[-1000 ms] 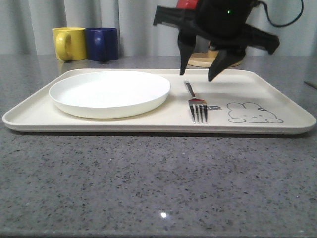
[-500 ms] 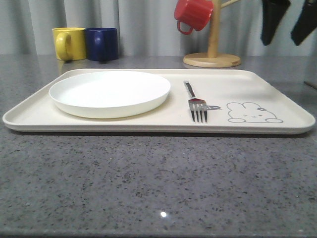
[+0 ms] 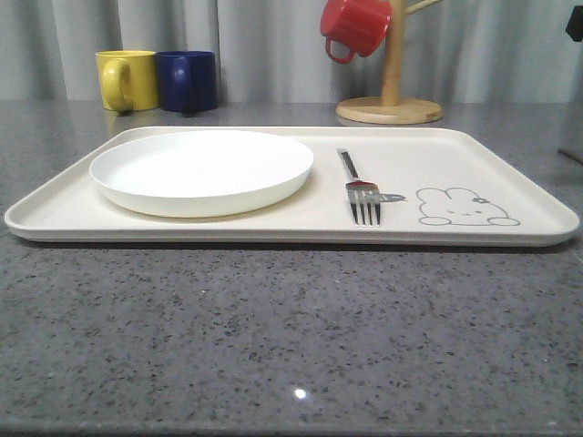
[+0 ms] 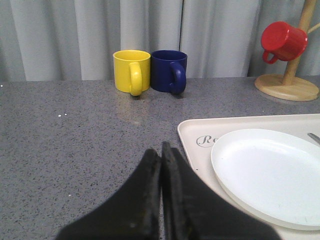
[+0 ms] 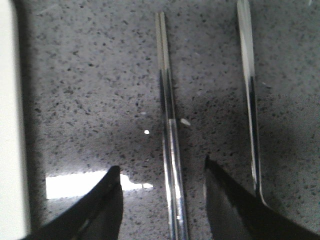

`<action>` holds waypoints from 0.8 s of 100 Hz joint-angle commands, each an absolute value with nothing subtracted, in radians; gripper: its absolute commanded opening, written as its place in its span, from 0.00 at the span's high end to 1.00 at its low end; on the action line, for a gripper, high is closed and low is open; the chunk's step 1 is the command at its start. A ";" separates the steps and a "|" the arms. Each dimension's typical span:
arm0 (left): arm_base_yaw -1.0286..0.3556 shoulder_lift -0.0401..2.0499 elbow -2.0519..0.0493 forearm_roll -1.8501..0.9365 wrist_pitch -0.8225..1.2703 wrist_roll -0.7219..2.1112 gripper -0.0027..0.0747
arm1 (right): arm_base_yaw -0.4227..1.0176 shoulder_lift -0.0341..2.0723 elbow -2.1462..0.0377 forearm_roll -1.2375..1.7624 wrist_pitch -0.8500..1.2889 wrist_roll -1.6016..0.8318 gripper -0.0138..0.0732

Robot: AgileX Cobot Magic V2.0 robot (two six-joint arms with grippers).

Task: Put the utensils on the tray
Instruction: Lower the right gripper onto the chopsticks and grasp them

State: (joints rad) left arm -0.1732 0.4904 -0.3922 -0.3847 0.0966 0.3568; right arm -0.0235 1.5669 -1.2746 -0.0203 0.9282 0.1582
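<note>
A silver fork (image 3: pixel 362 193) lies on the cream tray (image 3: pixel 510 173), between the round white plate (image 3: pixel 202 169) and the rabbit drawing (image 3: pixel 466 208). In the right wrist view my right gripper (image 5: pixel 162 172) is open above the grey counter, its two fingers either side of the pair of flat chopsticks (image 5: pixel 167 125) that lie there. A spoon handle (image 5: pixel 249 95) lies beside them, just outside one finger. The tray's edge (image 5: pixel 9 125) shows on the chopsticks' other side. My left gripper (image 4: pixel 161 149) is shut with nothing in it, over the counter beside the tray's corner (image 4: pixel 192 131).
A yellow mug (image 3: pixel 127 79) and a blue mug (image 3: pixel 189 80) stand behind the tray at the back left. A wooden mug stand (image 3: pixel 390 109) with a red mug (image 3: pixel 356 25) hung on it stands at the back right. A dark bit of arm (image 3: pixel 575 24) shows at the far right edge.
My right gripper has left the space above the fork, moving right and out of the front view. It now hangs open over the chopsticks. Fork and plate have not moved.
</note>
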 commanded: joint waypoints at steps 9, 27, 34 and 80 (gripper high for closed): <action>-0.173 0.492 -0.421 -0.388 0.021 0.349 0.99 | -0.045 1.580 -1.293 -0.017 0.865 0.117 0.40; -0.173 0.492 -0.421 -0.388 0.021 0.349 0.99 | -0.045 1.632 -1.293 -0.017 0.853 0.113 0.40; -0.173 0.492 -0.421 -0.388 0.021 0.349 0.99 | -0.045 1.652 -1.293 -0.017 0.851 0.113 0.40; -0.173 0.492 -0.421 -0.388 0.021 0.349 0.99 | -0.045 1.674 -1.293 -0.013 0.862 0.113 0.79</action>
